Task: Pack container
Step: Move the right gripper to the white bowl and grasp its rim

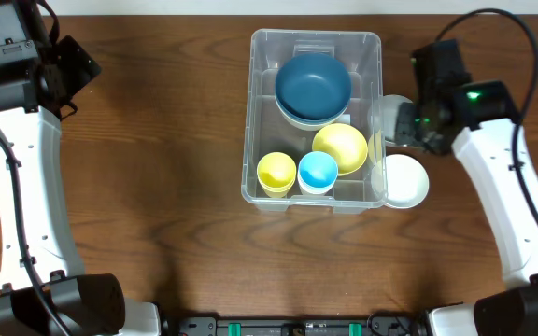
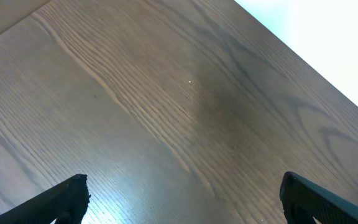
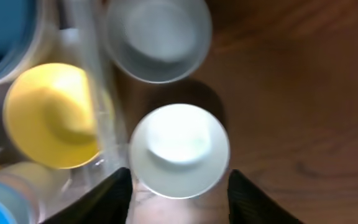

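Observation:
The container [image 1: 253, 112] is a large clear bin at the table's middle. It holds a dark blue bowl [image 1: 313, 86], a yellow bowl [image 1: 340, 147], a yellow cup [image 1: 276, 173] and a light blue cup [image 1: 318, 172]. Two white bowls lie outside its right wall, a far one [image 1: 392, 105] and a near one [image 1: 405, 180]. My right gripper [image 1: 407, 131] hangs above them, open and empty. In the right wrist view its fingers [image 3: 179, 196] flank the near white bowl [image 3: 180, 149]; the far one [image 3: 158, 37] lies beyond. My left gripper [image 1: 68, 70] is open and empty at the far left.
The left wrist view shows only bare brown wood between the wide-apart fingers [image 2: 185, 199], with the table's edge at the top right. The container's wall [image 3: 98, 93] stands just left of the white bowls.

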Motion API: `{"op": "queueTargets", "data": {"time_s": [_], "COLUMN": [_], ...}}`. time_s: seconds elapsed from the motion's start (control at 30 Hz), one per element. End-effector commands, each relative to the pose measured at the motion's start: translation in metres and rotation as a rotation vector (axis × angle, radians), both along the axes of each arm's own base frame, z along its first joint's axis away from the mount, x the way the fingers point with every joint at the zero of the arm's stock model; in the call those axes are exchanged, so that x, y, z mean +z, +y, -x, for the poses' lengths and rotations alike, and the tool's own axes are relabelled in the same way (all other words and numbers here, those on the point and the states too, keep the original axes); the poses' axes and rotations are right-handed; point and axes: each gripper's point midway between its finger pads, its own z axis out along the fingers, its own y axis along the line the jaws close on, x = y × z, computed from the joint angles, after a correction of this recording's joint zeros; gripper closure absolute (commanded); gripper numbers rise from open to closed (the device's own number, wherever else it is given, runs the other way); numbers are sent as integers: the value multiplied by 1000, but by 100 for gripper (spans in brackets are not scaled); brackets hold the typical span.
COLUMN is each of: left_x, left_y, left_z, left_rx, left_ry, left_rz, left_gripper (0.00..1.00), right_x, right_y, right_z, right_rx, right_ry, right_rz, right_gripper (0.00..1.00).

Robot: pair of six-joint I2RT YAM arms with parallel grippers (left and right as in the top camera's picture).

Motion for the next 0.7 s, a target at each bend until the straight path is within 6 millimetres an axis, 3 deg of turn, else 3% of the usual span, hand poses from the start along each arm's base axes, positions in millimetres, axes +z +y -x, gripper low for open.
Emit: {"op": "queueTargets", "data": {"time_s": [0.0, 0.13, 0.33, 0.67], "left_x": [4, 4, 4, 4], "left_y": [3, 3, 3, 3], "left_z": [2, 2, 2, 2], "left_rx": [0, 0, 0, 0], "left_ry": [-1, -1, -1, -1], "left_rz": [-19, -19, -19, -19], "left_gripper": [2, 2, 2, 2], "right_x": [-12, -40, -84, -137], "right_y": [-15, -30, -25, -48], "right_z": [7, 17, 26, 48], "right_rx": [-57, -97, -27, -17], "right_ry": [42, 98, 135, 169], "right_rz": [-16, -34, -217, -191], "right_gripper": [47, 47, 47, 40]}}
